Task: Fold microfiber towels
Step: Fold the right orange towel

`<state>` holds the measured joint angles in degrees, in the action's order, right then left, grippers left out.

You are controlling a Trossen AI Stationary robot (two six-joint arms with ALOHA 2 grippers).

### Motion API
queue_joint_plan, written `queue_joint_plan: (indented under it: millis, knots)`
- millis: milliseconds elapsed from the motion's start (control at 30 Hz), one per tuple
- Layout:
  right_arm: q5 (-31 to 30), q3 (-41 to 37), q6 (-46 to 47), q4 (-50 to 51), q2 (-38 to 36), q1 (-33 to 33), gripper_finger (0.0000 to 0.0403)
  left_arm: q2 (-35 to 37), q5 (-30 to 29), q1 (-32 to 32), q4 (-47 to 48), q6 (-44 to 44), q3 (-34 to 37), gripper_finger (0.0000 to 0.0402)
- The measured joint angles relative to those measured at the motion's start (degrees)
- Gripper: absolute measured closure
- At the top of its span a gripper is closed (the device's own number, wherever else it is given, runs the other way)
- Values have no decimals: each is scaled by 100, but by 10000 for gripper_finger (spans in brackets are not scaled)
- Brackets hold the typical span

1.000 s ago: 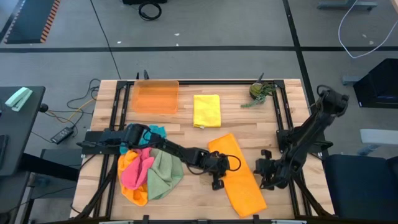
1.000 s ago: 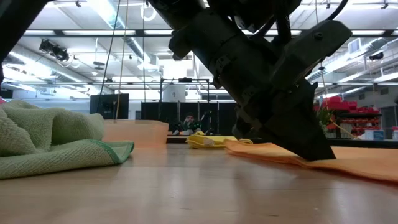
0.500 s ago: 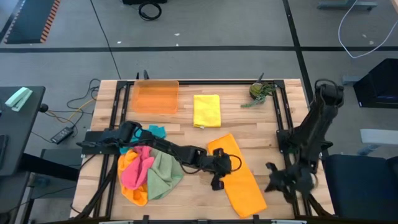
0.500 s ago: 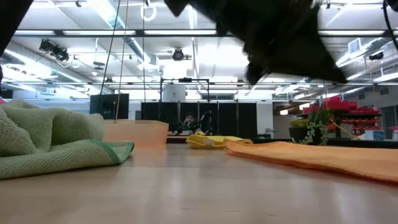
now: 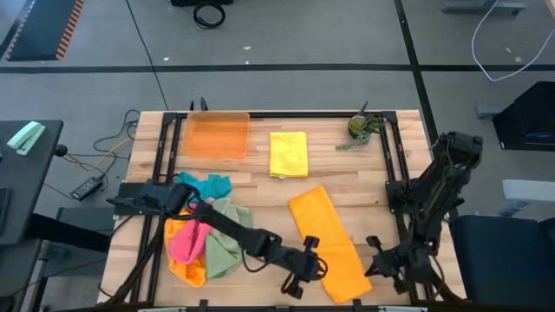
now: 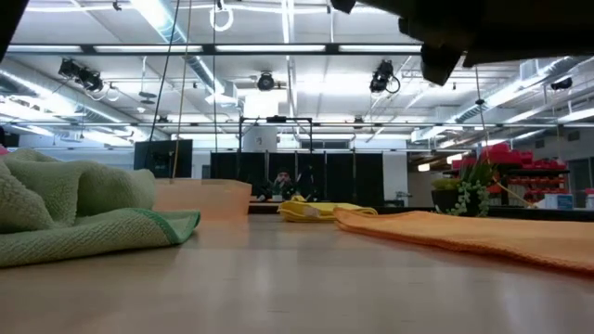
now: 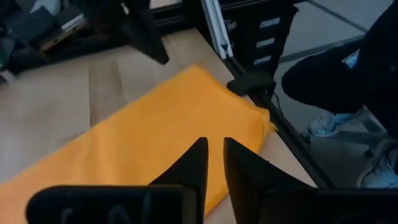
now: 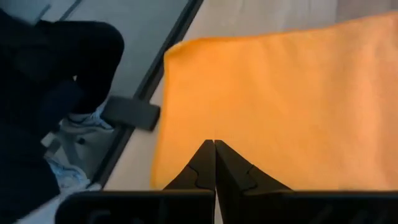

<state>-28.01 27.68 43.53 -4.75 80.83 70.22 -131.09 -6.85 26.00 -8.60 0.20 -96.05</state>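
The wooden table [image 5: 260, 186] carries everything. At its near left lies the heap of unfolded towels [image 5: 204, 238], pink, green, orange and teal. The orange towel [image 5: 328, 238], folded to a long strip, lies flat near the right, running from mid-table to the near edge. A folded yellow towel [image 5: 288, 153] sits toward the far side, with the orange tray [image 5: 217, 134] to its left and a small plant [image 5: 362, 127] at the far right.

My left claw [image 7: 212, 167] hangs over the strip's near left edge, fingers a narrow slit apart and holding nothing. My right claw [image 8: 214, 163] is pinched shut and empty over the strip's near right corner.

I judge the risk is a poor next pinch: with slits this narrow I could snag one layer only and drag the fold askew, or push the near end off the table.
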Motion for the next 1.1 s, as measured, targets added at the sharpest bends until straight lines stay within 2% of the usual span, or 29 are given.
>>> queue_joint_plan:
  millis: [100,267,367,500,667,867,1100]
  knots:
    - [90,176,45,-4,87,-201,397,-20,-60,-52,250,-57,4,348]
    - [186,426,625,334,183,-598,397,-20,-357,-482,653,-733,4,340]
    - [260,455,558,316,280,-761,397,-20,-54,-837,1009,-830,4,342]
    - [227,439,472,347,501,-973,397,-20,290,-1178,1397,-894,4,364]
    - [-47,430,169,810,748,-1432,397,-20,404,-1475,1439,-909,4,395]
    - [14,403,-319,1266,358,-1871,397,-20,387,-1675,1817,-1162,4,382]
    - [126,-167,-598,794,5,-2394,397,-20,404,-1635,2009,-1167,4,393]
